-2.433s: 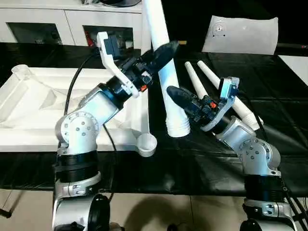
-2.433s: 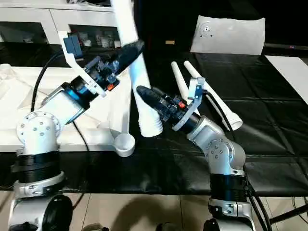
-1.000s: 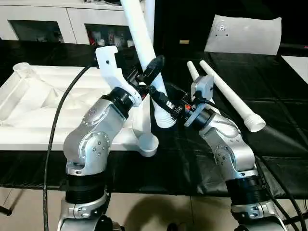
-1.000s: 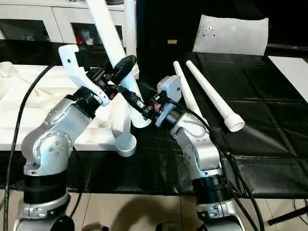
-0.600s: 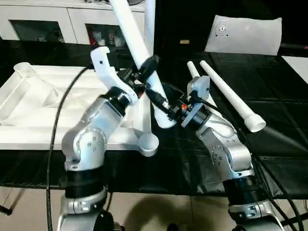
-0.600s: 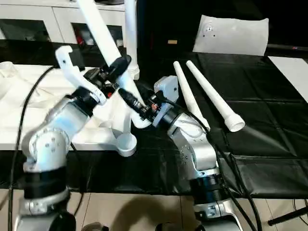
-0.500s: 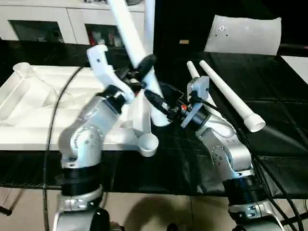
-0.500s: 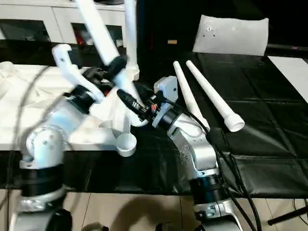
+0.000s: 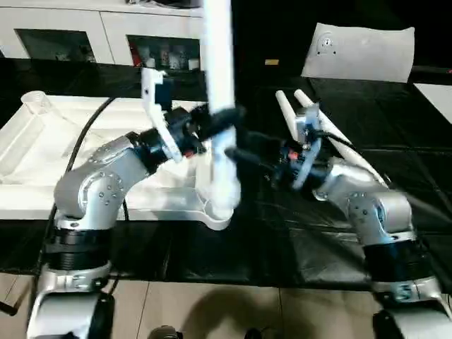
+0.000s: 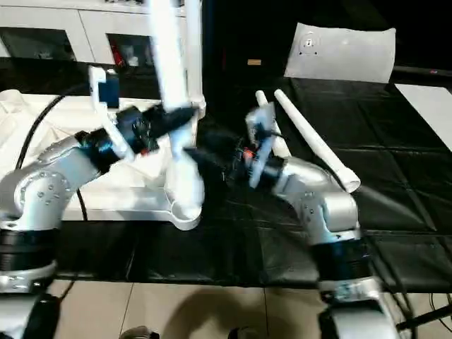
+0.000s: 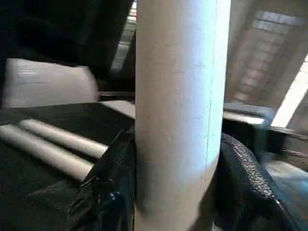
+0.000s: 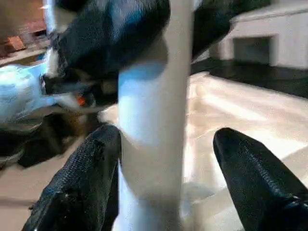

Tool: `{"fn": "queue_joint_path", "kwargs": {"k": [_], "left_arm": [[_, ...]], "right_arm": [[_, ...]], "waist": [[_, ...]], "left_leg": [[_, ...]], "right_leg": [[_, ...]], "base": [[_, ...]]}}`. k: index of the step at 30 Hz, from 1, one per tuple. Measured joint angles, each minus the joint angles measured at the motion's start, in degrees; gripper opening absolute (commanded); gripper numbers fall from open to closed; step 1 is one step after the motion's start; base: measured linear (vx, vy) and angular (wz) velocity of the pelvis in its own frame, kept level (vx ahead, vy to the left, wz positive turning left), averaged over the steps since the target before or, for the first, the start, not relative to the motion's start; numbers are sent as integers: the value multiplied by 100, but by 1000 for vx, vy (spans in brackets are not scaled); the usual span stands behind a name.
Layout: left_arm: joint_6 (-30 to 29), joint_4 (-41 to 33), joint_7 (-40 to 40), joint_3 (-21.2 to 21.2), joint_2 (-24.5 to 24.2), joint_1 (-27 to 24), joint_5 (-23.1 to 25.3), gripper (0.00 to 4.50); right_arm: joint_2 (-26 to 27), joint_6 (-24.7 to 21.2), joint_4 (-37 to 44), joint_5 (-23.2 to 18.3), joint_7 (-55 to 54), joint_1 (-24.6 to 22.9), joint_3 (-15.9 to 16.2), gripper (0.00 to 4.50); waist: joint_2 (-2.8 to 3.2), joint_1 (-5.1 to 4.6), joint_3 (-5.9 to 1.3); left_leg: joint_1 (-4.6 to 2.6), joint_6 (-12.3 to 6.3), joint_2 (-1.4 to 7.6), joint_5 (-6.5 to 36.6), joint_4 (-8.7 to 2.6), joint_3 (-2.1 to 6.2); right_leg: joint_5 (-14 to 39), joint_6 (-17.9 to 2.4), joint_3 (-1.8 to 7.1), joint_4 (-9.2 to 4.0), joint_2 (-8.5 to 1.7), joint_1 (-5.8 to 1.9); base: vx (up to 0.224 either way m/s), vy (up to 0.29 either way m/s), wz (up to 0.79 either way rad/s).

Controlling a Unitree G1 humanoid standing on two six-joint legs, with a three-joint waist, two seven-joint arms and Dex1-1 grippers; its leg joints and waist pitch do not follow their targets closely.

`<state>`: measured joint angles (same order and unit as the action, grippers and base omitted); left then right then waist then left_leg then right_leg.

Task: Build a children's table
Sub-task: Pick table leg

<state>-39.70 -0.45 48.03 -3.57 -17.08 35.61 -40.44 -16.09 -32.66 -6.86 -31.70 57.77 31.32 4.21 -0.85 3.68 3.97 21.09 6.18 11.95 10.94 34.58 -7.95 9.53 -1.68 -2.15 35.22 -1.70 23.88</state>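
Since a second ago we swing the leg from tilted to upright over the tabletop corner socket. Left gripper clamps it; right gripper straddles it, fingers spread, one clear of it.

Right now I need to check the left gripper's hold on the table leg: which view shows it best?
The left wrist view: both fingers flank the table leg close up. The left eye view shows the left gripper on it from afar.

Upright leg cut off at the top edge, its lower end smeared by blur over the tabletop's corner socket.
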Motion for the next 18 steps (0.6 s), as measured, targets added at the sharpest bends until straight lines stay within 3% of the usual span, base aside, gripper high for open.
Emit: {"fn": "queue_joint_path", "kwargs": {"k": [2,5,7,10,11,18], "left_arm": [[-9,19,379,6,-38,115,-175,185],[-50,54,885,11,-100,292,-380,185],[-68,78,1090,26,-107,336,-474,185],[-94,175,1280,74,-135,344,-491,184],[-103,190,1351,115,-163,345,-491,184],[-109,305,1553,188,-226,353,-496,184]], "right_arm": [[-92,-147,0,-72,278,5,103,304],[-199,-335,7,-250,720,16,245,302],[-232,-378,7,-263,906,18,306,267],[-267,-456,22,-315,1112,19,388,251],[-280,-492,22,-326,1143,18,425,225],[-360,-575,127,-338,1262,17,540,204]], "waist": [[-2,7,-1],[-10,7,-5],[-18,9,-9],[-27,18,-7],[-31,26,-5],[-34,106,-6]], "left_leg": [[-1,-4,0,-4,0,-3],[-4,-11,0,-10,0,-9],[-5,-14,0,-14,1,-10],[-5,-20,0,-21,1,-13],[-4,-24,0,-25,1,-13],[-4,-26,-1,-32,1,-19]], "right_leg": [[-1,-1,0,3,-2,-1],[-2,-3,0,8,-6,-2],[-3,-2,-1,9,-9,-4],[-6,-1,-3,10,-12,-4],[-8,-1,-4,10,-13,-4],[-11,1,-8,10,-22,-4]], "base": [[0,0,0],[0,0,0],[0,0,0],[0,0,0],[0,0,0],[0,0,0]]}}
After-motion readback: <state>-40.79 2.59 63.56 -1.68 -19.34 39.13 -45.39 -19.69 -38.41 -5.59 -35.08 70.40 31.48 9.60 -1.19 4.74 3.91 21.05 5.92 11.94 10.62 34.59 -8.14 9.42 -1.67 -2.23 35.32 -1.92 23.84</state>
